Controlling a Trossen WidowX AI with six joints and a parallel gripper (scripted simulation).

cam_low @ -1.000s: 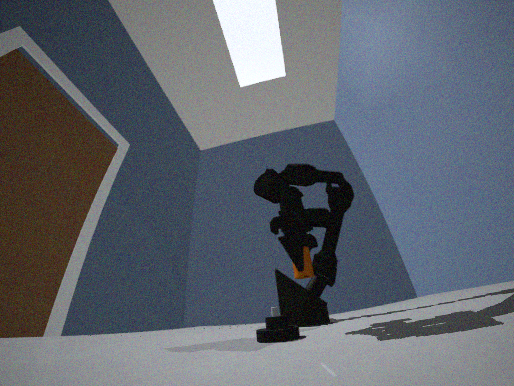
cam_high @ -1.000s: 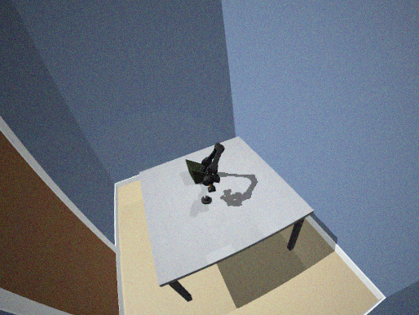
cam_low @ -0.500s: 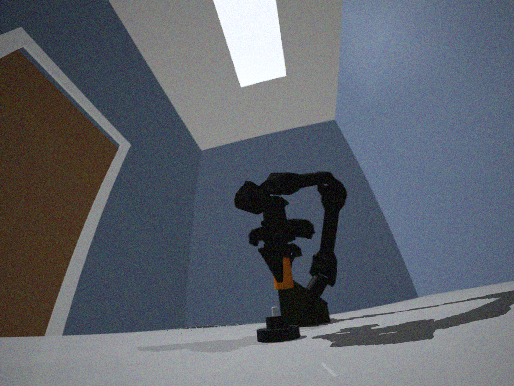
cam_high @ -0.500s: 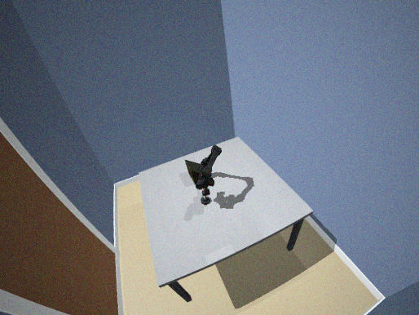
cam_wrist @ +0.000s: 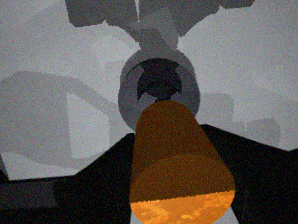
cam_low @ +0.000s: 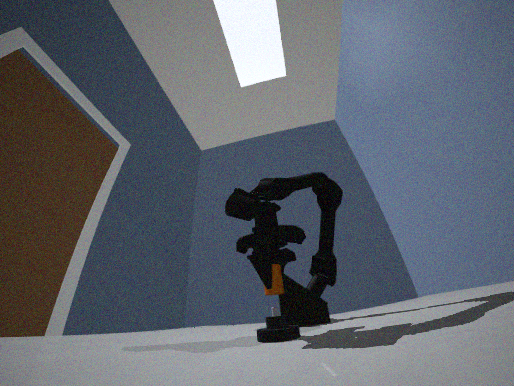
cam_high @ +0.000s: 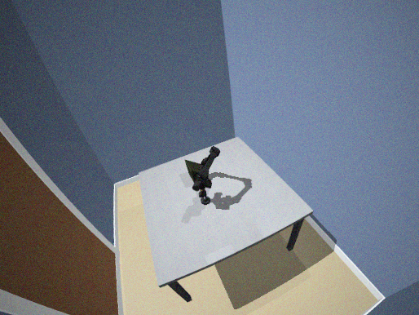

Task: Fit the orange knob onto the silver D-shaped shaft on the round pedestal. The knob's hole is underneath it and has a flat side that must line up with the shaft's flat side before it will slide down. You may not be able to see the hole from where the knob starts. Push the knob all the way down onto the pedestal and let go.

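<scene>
While the arm [cam_low: 327,225] is arching up from its base near the far edge of the table [cam_high: 244,228] and folding back down, the gripper [cam_low: 272,272] is pointing straight at the tabletop and clamping the orange knob [cam_low: 273,280] between its fingers. The jaws are sitting roughly half open, stopped by the knob's body.

The knob is hanging in the air, not touching anything below it. Its long axis is running vertical, so its bottom end is facing the table. From the side view it's sitting above the round pedestal [cam_low: 278,332], with a clear gap between the knob's bottom and the tip of the thin silver shaft [cam_low: 271,311] sticking up from the pedestal. Shaft and knob are looking close to lined up there, maybe a hair off, hard to say.

The wrist camera is looking down along the knob [cam_wrist: 177,160], which is filling the lower middle of that shot. Past its far end the pedestal [cam_wrist: 127,95] is showing as a grey ring with a dark centre. I can't make out the flat side of the shaft, or the knob's hole.

From overhead, the pedestal [cam_high: 205,200] is sitting toward the middle of the table, a bit nearer the far-left corner.
</scene>
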